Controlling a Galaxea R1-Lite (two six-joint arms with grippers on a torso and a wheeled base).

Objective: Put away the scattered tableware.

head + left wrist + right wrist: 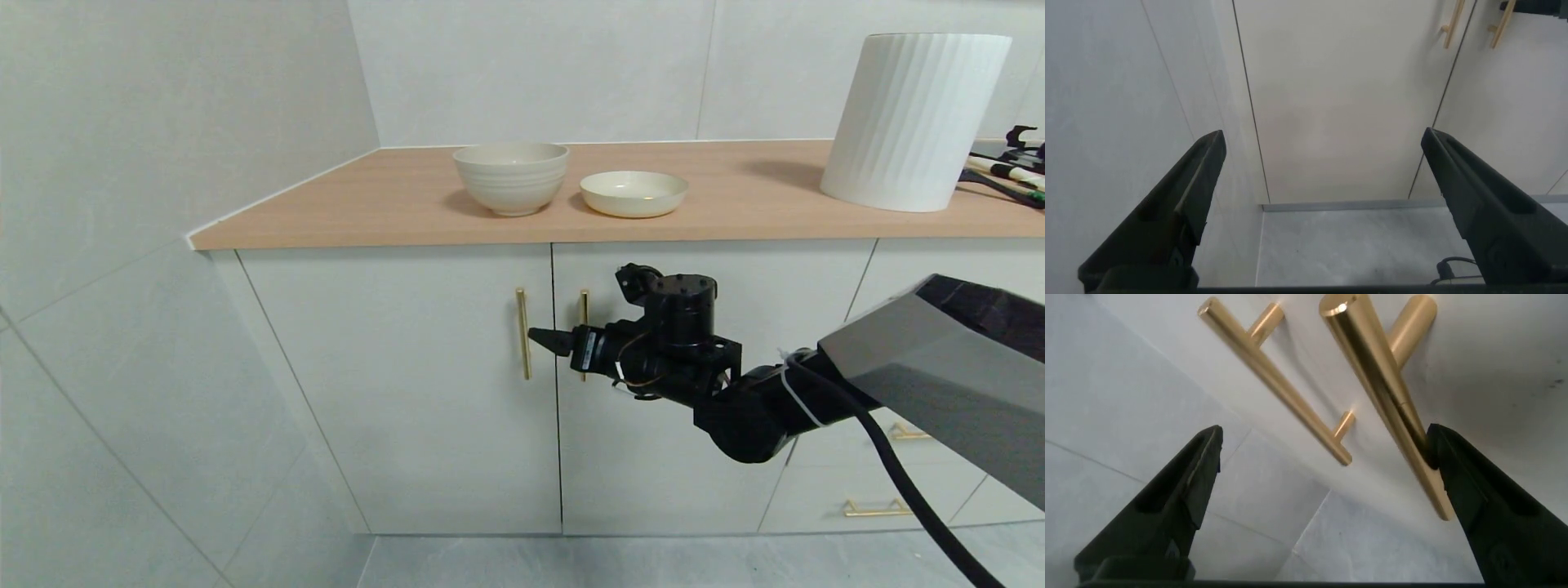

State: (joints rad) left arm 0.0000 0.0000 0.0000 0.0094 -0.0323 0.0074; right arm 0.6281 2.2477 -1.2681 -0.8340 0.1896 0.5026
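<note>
Hovering just beside gold cabinet handles [522,327], R gripper [547,339] w/ fingers spread, holding nothing; L gripper [1323,137] also wide open, empty; bowl [511,175] & shallow dish [633,193] on counter [367,204].

Three cams, one shared spot

Your head cam sits back, looking forward and down over the counter [392,204] and the cabinet doors [392,392] under it. Your right wrist cam rides the right gripper [545,337], jammed up close to the two brass handles [1282,384]. Your left wrist cam is farther off, facing the left door [1339,106] and the floor [1355,245]; all three views share those handles.
</note>
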